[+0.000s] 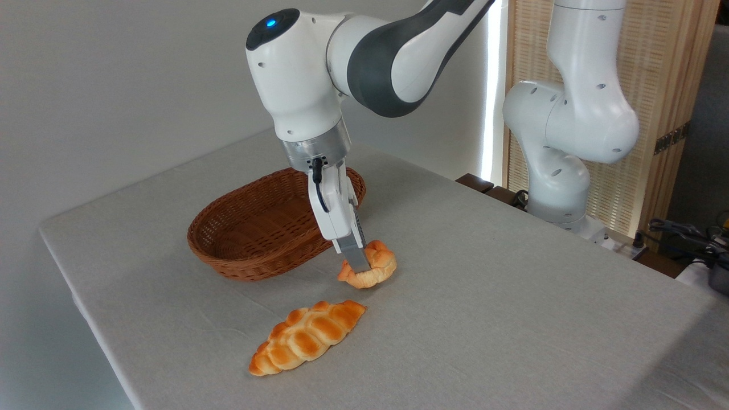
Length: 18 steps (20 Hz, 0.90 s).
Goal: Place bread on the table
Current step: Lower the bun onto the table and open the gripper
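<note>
Gripper (361, 263) is opening at the bread (370, 265), which rests on the table (512, 296) beside the basket (250, 239).
</note>
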Each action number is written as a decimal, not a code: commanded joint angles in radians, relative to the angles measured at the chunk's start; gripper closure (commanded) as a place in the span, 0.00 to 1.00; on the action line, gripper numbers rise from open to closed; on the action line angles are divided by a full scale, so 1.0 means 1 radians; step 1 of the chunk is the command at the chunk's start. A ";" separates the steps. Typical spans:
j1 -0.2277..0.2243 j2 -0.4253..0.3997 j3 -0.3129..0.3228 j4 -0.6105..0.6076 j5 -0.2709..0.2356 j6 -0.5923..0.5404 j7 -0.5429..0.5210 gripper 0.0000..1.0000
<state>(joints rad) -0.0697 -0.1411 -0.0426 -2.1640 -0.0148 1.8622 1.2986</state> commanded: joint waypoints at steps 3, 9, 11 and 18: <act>-0.005 -0.018 0.007 -0.013 0.016 0.011 0.010 0.02; -0.004 -0.018 0.007 -0.011 0.016 0.005 0.008 0.00; -0.005 -0.020 0.012 -0.007 0.016 0.002 -0.001 0.00; 0.002 -0.029 0.033 0.169 -0.005 -0.070 -0.180 0.00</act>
<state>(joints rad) -0.0657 -0.1684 -0.0127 -2.1156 -0.0151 1.8567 1.2500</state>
